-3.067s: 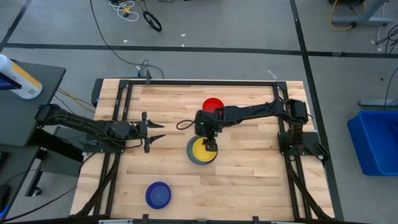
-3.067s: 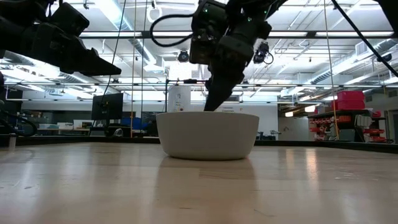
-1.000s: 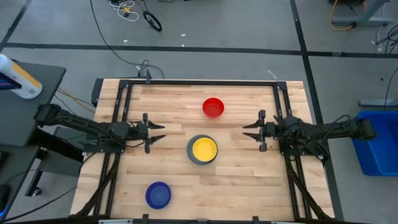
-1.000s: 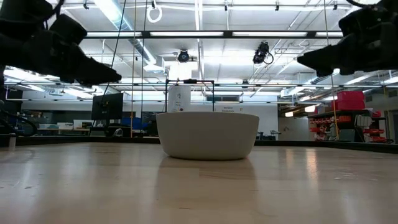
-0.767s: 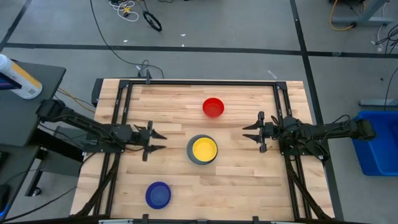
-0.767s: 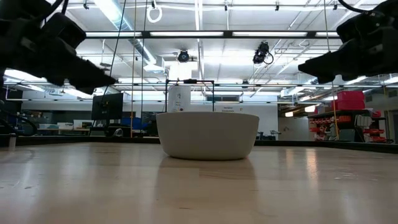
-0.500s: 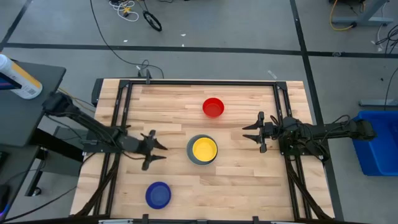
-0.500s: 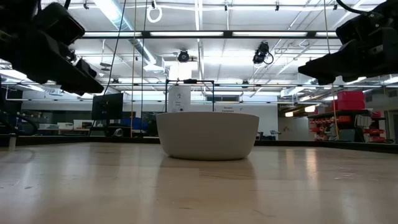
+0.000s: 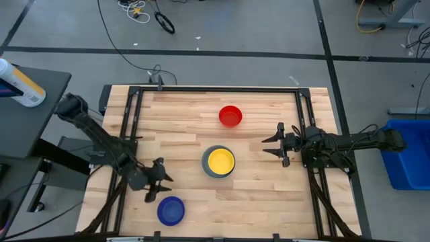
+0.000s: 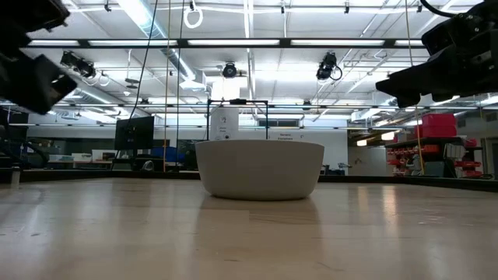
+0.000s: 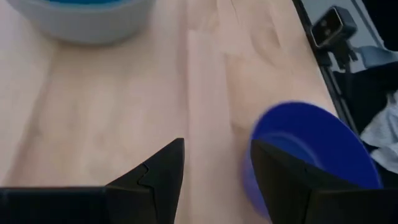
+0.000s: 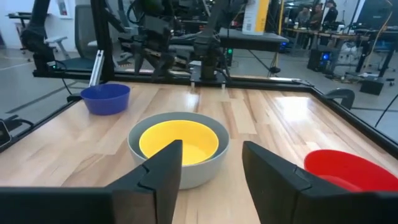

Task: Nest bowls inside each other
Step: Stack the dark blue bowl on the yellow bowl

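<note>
Counted four bowl spots: grey bowl [image 9: 218, 163] mid-table holding yellow bowl [image 9: 220, 160] | red bowl [image 9: 230, 115] beyond grey | dark blue bowl [image 9: 170, 210] nearer, left of grey | left gripper [image 9: 159, 187] just beside dark blue, fingers apart | right gripper [image 9: 277, 144] right of grey, fingers apart | light blue lining [image 11: 87, 2] seen by left wrist only.

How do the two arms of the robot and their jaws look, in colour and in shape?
Both arms are black and slender, built of jointed segments, with dark cables running along them. The left gripper and the right gripper each end in two black, pointed, wedge-shaped jaws. No coloured markings show on them.
</note>
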Controlling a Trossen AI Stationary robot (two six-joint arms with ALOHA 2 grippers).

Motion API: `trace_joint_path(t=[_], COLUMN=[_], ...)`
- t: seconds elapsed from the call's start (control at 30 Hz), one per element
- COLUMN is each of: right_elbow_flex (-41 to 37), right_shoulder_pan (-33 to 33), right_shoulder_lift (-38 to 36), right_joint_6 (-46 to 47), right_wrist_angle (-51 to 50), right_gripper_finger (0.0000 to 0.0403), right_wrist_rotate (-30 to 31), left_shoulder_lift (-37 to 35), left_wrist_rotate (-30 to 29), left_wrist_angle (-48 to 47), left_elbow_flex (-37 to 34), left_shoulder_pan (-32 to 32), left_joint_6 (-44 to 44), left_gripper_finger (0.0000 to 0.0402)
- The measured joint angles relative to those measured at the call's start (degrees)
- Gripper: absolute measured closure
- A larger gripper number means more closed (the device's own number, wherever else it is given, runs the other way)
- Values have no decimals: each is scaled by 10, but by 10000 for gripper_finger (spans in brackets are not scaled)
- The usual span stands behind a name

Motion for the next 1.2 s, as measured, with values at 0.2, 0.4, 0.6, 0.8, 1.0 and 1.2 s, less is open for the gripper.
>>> trace_joint_path(t=[0.2,0.4,0.6,0.8,1.0,1.2], right_elbow_flex=[0,0,0,0,0,0], right_shoulder_pan=[0,0,0,0,0,0], right_shoulder_lift=[0,0,0,0,0,0], right_joint_6=[-4,-4,-2,-2,-2,-2], right_wrist_angle=[1,3,3,3,3,3], right_gripper_finger=[212,201,191,181,173,164], right_wrist_rotate=[0,0,0,0,0,0], left_shoulder_lift=[57,126,166,168,168,168], left_wrist_rotate=[-16,-30,-33,-39,-39,-35], left_wrist_angle=[1,7,9,7,4,5], left_elbow_flex=[21,52,69,69,67,67], left_shoulder_pan=[-53,-69,-69,-69,-68,-68], left_joint_6=[-84,-101,-101,-103,-104,-113], left_gripper_finger=[207,207,207,207,207,207])
